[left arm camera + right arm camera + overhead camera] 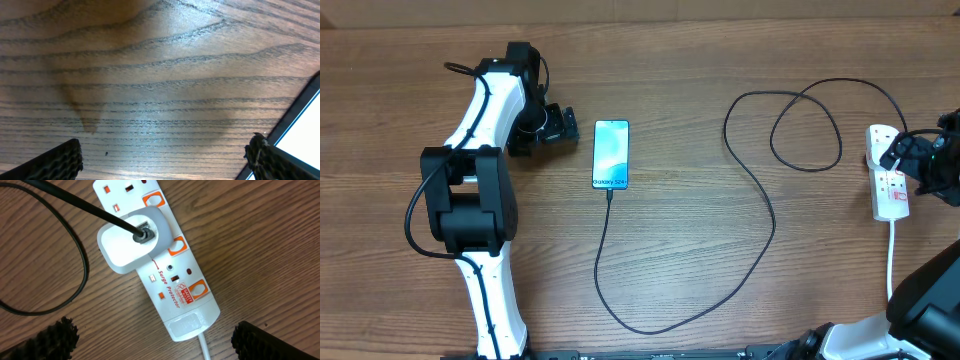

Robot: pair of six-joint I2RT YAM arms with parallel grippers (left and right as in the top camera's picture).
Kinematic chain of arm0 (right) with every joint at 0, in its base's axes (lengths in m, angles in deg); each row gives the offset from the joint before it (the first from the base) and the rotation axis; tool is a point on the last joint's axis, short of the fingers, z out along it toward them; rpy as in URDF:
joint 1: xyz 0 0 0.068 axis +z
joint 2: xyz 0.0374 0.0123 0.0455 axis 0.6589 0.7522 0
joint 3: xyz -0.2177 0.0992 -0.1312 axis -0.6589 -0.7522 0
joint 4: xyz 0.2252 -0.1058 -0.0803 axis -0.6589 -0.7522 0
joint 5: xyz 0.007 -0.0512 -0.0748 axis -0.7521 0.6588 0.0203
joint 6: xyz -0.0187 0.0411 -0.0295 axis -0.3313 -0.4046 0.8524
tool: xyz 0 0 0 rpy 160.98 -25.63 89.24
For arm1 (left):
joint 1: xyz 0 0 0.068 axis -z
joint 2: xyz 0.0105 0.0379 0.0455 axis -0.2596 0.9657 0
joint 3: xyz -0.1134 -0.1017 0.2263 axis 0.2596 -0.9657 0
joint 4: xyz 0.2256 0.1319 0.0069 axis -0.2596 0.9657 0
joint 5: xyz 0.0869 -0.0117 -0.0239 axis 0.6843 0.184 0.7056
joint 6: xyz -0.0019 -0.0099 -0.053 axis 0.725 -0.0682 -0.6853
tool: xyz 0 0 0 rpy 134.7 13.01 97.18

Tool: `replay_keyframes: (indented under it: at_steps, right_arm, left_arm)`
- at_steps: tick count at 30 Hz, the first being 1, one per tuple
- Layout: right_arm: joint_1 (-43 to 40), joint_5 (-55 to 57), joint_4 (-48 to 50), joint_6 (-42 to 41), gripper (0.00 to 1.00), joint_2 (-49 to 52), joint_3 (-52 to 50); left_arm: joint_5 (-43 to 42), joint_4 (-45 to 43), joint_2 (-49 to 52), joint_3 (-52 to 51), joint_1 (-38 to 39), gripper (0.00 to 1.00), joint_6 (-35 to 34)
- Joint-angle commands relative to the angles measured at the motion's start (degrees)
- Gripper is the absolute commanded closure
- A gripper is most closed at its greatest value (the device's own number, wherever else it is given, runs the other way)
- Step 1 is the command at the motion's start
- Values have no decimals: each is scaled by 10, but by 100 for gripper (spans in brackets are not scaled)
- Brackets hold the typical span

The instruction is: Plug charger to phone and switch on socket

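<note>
Lying flat on the brown counter [680, 60], whose wood grain is drawn in dark wavy lines, the phone [611, 153] is seen as a slim rectangle with dark edges and a smooth blue-teal screen. The charger [760, 200], a thin black cable, is led from the phone's near end in a long curve towards the front edge, then up into one small loop right of the middle. Its tip is met with the phone's near end, but whether it is fully seated cannot be told. The socket [165, 265], a white elongated strip of glossy plastic with rounded corners, is laid near the right edge of the counter. A rounded white adapter [127, 240] is pushed into the socket, with the black cable leaving its middle. Small orange-red switches [152, 200] are set along one side, and their position cannot be read. A thicker white cord [202, 347] is led out of the strip's near end. The right claw [160, 342] is held wide above the socket, its ribbed black fingers [50, 340] apart on either side, with nothing gripped. The left claw [165, 162] is likewise spread wide and low over bare wood, with the phone's edge just beside one finger. Broad open wood is left between the phone and the cable loop.
</note>
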State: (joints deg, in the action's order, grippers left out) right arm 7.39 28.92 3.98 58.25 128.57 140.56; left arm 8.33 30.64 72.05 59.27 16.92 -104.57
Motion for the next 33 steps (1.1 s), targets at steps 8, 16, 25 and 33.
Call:
replay_keyframes:
  at_steps: [8, 16, 25, 33]
  right_arm:
    - [-3, 1, 4, -3, 0, -7, 3]
    - [-3, 1, 4, -3, 0, -7, 3]
    - [-3, 1, 4, -3, 0, -7, 3]
    - [-3, 1, 4, -3, 0, -7, 3]
  left_arm:
    - [3, 0, -32, 0, 10, 0, 0]
    - [3, 0, -129, 0, 6, 0, 0]
    - [3, 0, -287, 0, -10, 0, 0]
    - [3, 0, -381, 0, -15, 0, 0]
